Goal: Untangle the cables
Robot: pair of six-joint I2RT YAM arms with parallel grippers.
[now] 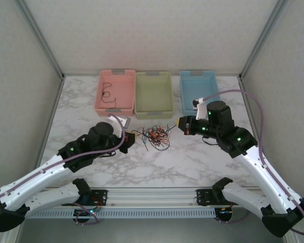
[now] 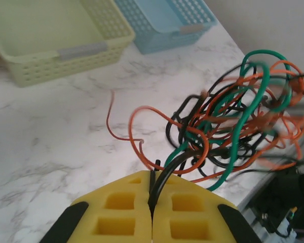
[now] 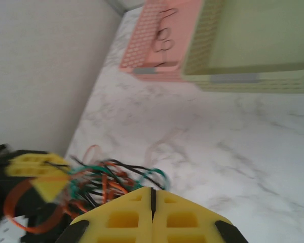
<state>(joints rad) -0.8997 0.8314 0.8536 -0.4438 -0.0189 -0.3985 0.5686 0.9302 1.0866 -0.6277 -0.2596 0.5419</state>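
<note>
The cables hang in a tangled heap of black, green and orange strands above the marble table, between my two grippers. My left gripper is at the heap's left edge. In the left wrist view its yellow pads are shut on a black cable that runs up into the tangle. My right gripper is at the heap's right edge. Its pads are pressed together, with a thin black strand in the seam. The tangle sits just left of its tip.
Three baskets stand in a row at the back: pink with one black cable in it, green and blue. Bare marble lies in front of the heap, down to the rail at the near edge.
</note>
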